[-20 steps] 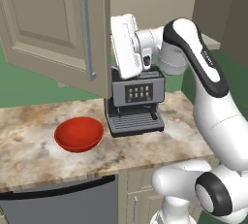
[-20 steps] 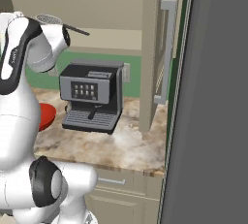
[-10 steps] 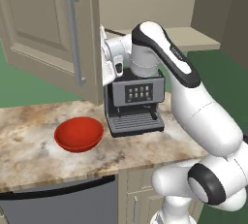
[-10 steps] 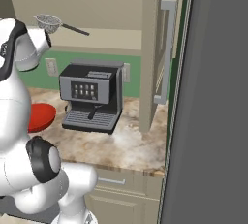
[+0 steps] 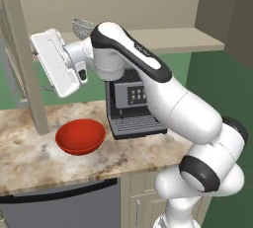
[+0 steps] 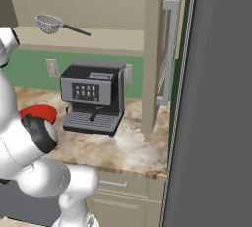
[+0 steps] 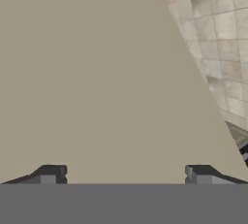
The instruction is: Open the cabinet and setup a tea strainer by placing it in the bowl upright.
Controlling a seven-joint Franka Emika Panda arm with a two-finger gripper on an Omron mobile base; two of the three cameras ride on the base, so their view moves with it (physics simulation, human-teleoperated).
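Observation:
The cabinet stands open. Its left door (image 5: 25, 59) is seen edge-on at the left and its right door (image 6: 160, 44) is swung out with a silver bar handle (image 6: 170, 54). The tea strainer (image 5: 82, 25) (image 6: 49, 23) lies on the cabinet shelf (image 5: 173, 39), with its dark handle pointing right in the right base view. Below it, the red bowl (image 5: 80, 135) (image 6: 40, 113) sits empty on the counter, left of the coffee machine. My white hand (image 5: 55, 64) hangs beside the left door. My gripper (image 7: 123, 173) is open, and a plain beige door face lies just beyond the tips.
A black and silver coffee machine (image 5: 132, 106) (image 6: 93, 98) stands on the marble counter (image 5: 34, 160) under the shelf. A tall dark grey panel (image 6: 216, 98) closes the right side. Tiled floor (image 7: 218, 48) shows past the door's edge in the hand view.
My hand has swung left with the left door, which has opened from half open to edge-on. The tea strainer on the shelf has come into sight in the left base view.

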